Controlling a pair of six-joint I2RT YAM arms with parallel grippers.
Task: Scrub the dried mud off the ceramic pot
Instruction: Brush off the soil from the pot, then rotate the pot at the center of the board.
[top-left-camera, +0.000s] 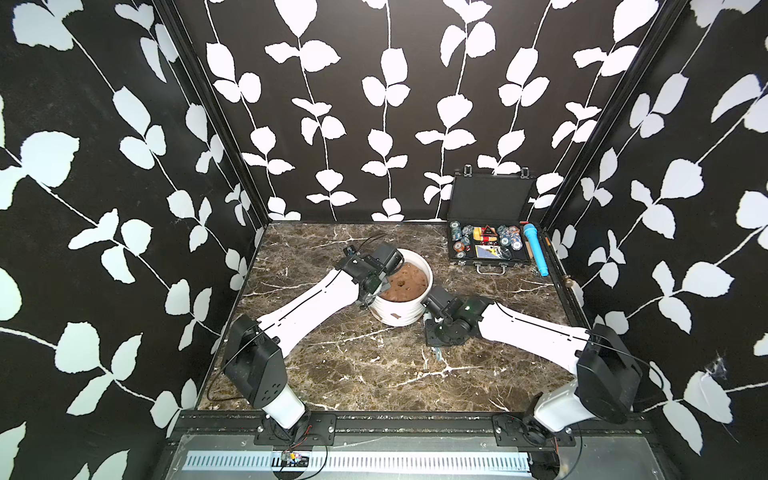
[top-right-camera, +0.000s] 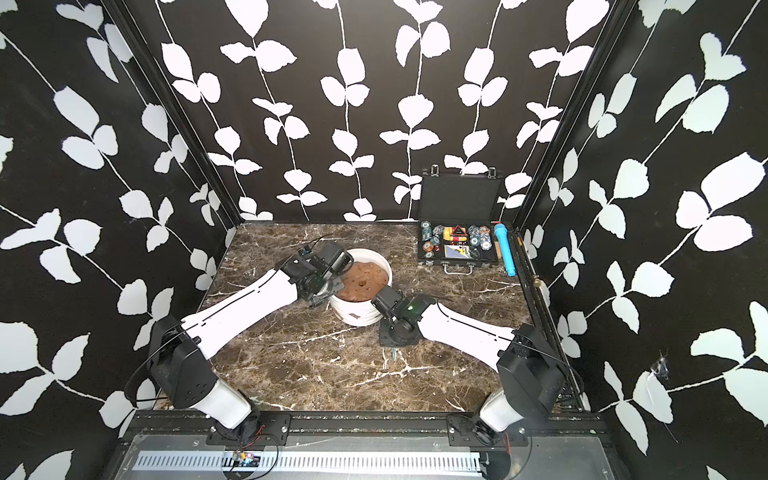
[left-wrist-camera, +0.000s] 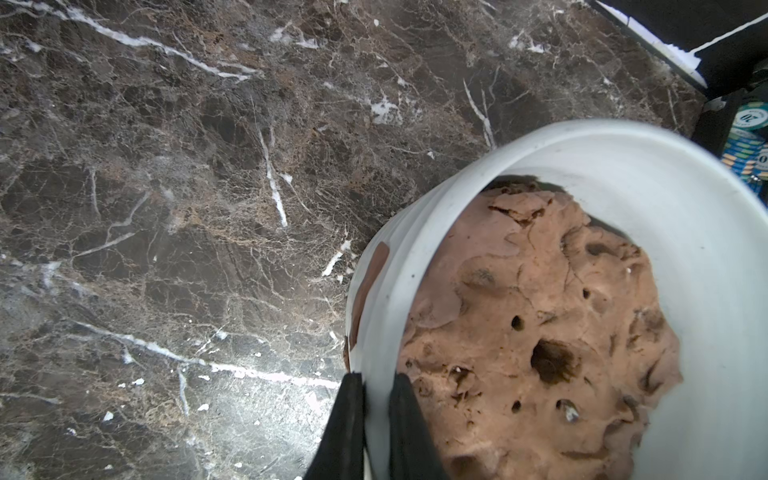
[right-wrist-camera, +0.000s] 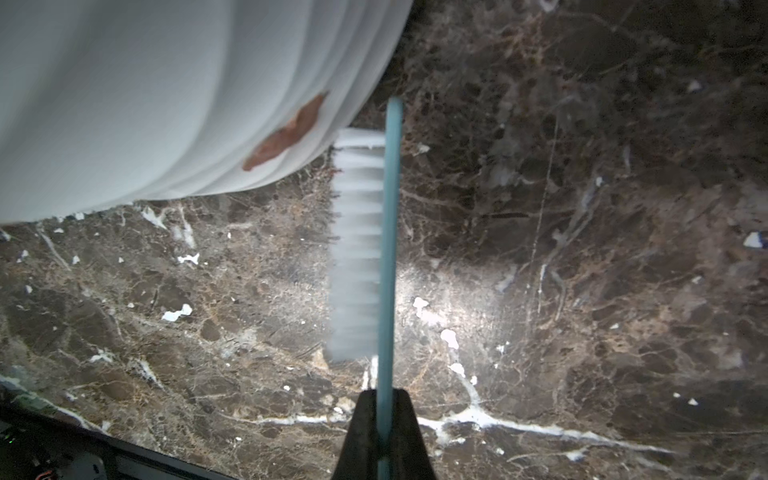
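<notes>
L gripper (left-wrist-camera: 376, 380) is clamped on the ceramic pot (left-wrist-camera: 419, 232) rim; R gripper (right-wrist-camera: 384, 395) is pinched on a teal brush (right-wrist-camera: 390, 249), bristles held just beside dried mud (right-wrist-camera: 286, 135).

The ceramic pot (left-wrist-camera: 706, 270) looked glazed — smooth white with a soft sheen, its outer wall faintly ribbed. The dried mud (right-wrist-camera: 286, 137) on that wall was flat, matt and reddish-brown. Inside, the brown mound (left-wrist-camera: 540, 311) looked rough, lumpy and pitted, like dry clay. The table (left-wrist-camera: 166, 208) had a polished marble look, dark brown with white veins, glossy where light struck it. My brush (right-wrist-camera: 392, 249) had a smooth pale-blue plastic handle and soft white bristles (right-wrist-camera: 357, 249). My left fingers (left-wrist-camera: 349, 415) were matt black — plastic or rubber, I could not tell.
</notes>
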